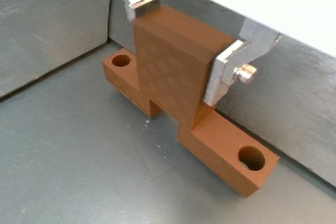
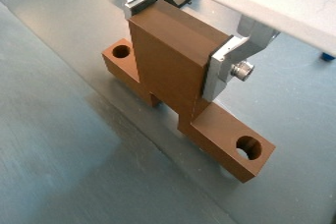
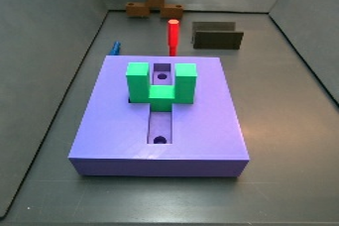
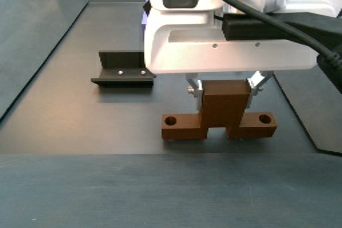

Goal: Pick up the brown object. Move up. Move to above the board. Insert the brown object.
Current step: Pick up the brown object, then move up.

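The brown object (image 1: 178, 61) is a flat bar with a round hole near each end and an upright square post in the middle. Its bar rests on the grey floor near a wall. My gripper (image 1: 180, 51) is shut on the post, one silver finger (image 1: 226, 71) flat on each side; both wrist views show this (image 2: 176, 46). In a side view the gripper (image 4: 225, 87) hangs under the white hand, over the brown object (image 4: 221, 122). The lavender board (image 3: 119, 121) with a groove and green U-shaped bracket (image 3: 161, 81) lies far from the brown object (image 3: 146, 10).
A red cylinder (image 3: 173, 34) stands upright between the board and the brown object. A dark olive L-shaped block (image 3: 217, 38) sits beside it, also seen in a side view (image 4: 124, 70). A small blue piece (image 3: 114, 48) lies by the wall. Grey walls enclose the floor.
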You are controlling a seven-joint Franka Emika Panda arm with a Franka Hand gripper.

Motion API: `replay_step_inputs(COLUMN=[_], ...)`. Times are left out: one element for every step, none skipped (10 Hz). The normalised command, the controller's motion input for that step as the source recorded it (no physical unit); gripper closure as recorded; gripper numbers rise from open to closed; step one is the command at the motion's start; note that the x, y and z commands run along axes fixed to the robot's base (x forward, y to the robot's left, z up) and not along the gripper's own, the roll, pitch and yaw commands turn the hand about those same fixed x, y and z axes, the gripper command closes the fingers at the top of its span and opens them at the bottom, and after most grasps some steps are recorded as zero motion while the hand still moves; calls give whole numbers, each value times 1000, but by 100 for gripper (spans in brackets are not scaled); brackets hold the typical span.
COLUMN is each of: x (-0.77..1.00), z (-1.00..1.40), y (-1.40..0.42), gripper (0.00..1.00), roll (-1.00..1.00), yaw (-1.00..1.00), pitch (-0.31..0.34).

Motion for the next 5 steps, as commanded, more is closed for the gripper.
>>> replay_step_inputs(x=[0,0,0,27,-8], z=[0,0,833,805,507], y=[0,0,0,-62,-44], gripper=[100,100,100,100,100], roll=[0,0,0,-6,27], yaw=[0,0,0,-37,-34], pitch=[0,0,0,7,46])
